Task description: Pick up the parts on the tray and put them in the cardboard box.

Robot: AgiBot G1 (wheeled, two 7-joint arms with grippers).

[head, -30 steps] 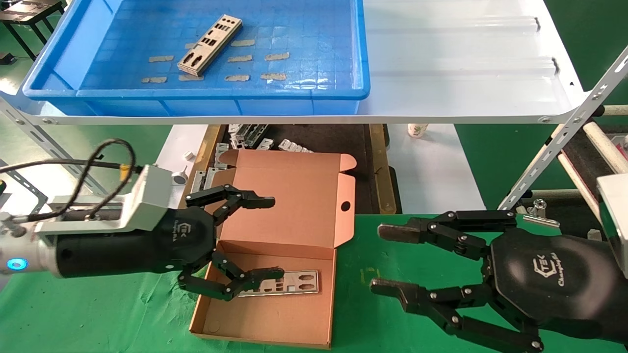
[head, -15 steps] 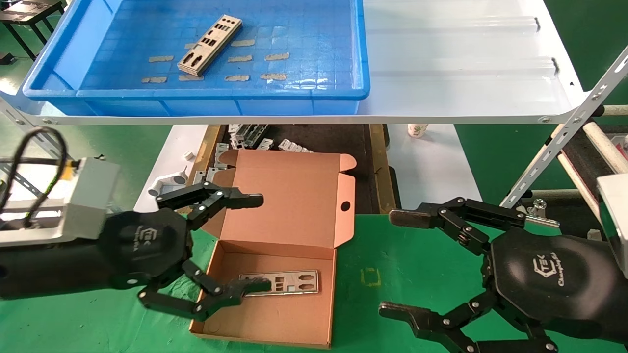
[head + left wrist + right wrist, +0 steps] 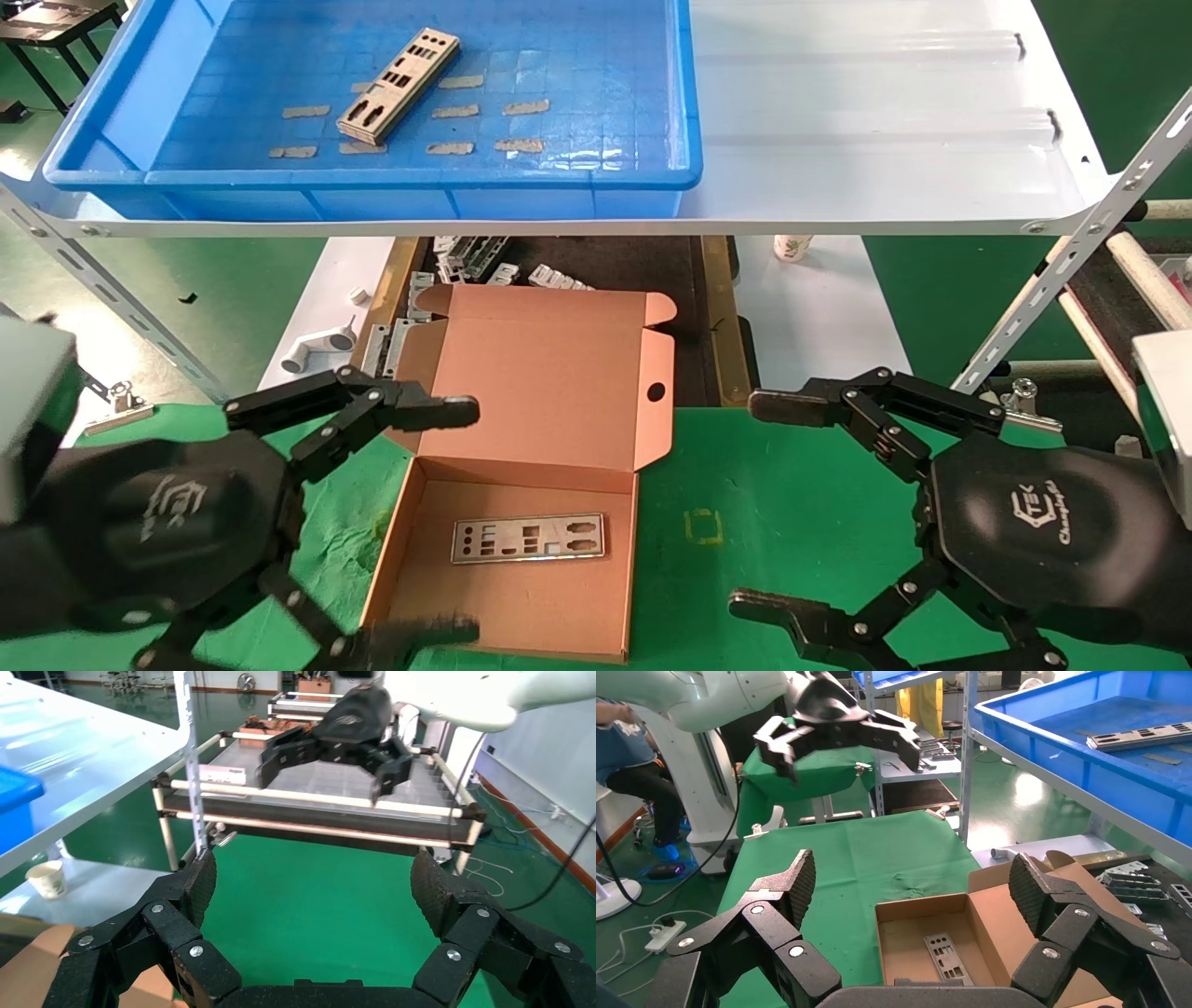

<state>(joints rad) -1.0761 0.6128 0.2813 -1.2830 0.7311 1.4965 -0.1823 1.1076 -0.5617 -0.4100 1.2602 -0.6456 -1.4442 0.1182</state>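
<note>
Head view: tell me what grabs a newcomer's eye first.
The open cardboard box on the green cloth, with one silver part flat on its floor, sits between two big black tools, left tool and right tool, both spread open and empty. Behind, on the white shelf, the blue tray holds a small stack of more parts.

Left end effector (image 3: 447,522): lower left of the head view, black housing low in frame, fingers spread wide, one fingertip (image 3: 454,411) at mid-height, the other at the bottom edge. Nothing between them.

Right end effector (image 3: 768,508): lower right of the head view, housing at the right edge, fingers pointing toward frame centre, spread wide, empty. Wrist views show both pairs of pads well apart.
</note>
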